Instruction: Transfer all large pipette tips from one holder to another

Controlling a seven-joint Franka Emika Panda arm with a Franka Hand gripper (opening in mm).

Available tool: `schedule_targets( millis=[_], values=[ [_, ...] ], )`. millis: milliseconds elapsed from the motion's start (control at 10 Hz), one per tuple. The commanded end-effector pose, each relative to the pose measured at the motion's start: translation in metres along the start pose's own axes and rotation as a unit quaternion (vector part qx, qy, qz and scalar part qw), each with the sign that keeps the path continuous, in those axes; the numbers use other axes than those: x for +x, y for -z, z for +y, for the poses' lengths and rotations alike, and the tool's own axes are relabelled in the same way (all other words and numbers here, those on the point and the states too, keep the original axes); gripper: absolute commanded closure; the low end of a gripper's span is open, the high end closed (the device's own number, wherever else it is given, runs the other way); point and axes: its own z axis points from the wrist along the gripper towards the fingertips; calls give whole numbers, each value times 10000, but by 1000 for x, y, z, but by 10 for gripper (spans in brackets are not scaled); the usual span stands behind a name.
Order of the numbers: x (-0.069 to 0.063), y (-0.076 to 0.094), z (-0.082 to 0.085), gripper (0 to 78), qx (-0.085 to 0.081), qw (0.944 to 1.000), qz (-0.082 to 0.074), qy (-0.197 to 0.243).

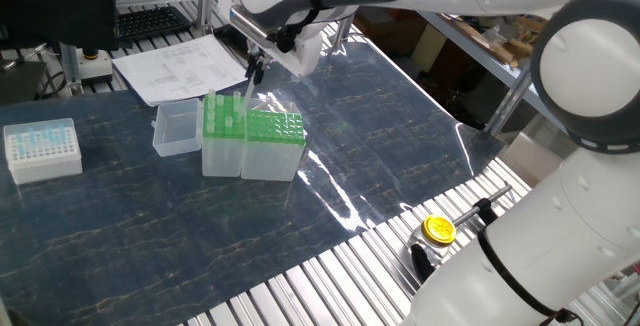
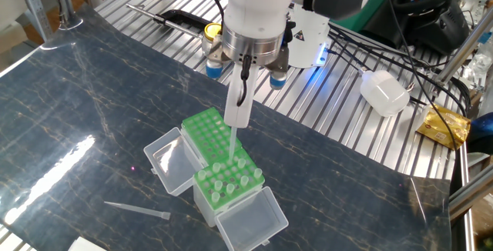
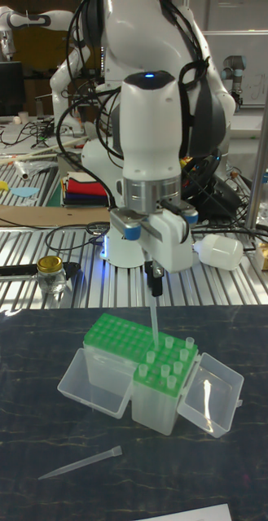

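My gripper [image 2: 236,117] is shut on a large pipette tip [image 2: 232,142] that hangs nearly upright. The tip's lower end reaches the bright green rack top of the narrower, taller box [image 2: 229,178], where several tips stand. Beside it sits the wider holder [image 2: 202,128] with its flat green grid top. The tall fixed view shows the same gripper [image 3: 155,291], held tip [image 3: 153,321], narrower box [image 3: 160,392] and wider holder [image 3: 109,335]. In one fixed view the gripper [image 1: 255,68] hovers above both boxes. One more tip [image 2: 139,210] lies flat on the table.
Clear open lids [image 2: 173,161] [image 2: 250,219] flank the two boxes. A white box with pale-blue tips [image 1: 42,149] stands at the table's left end. Papers [image 1: 180,66] lie behind the boxes. A yellow-lidded jar [image 3: 50,270] and a white bottle [image 2: 384,92] rest on the metal rails.
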Motion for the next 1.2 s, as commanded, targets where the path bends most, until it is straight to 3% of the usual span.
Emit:
schedule_targets(
  millis=[100, 800, 1200],
  values=[
    [0, -7, 1, 764, 4, 9999, -58, 121],
    [-6, -33, -6, 764, 9, 9994, -59, 349],
    [-5, -40, -2, 764, 88, 9998, -28, 149]
  ],
)
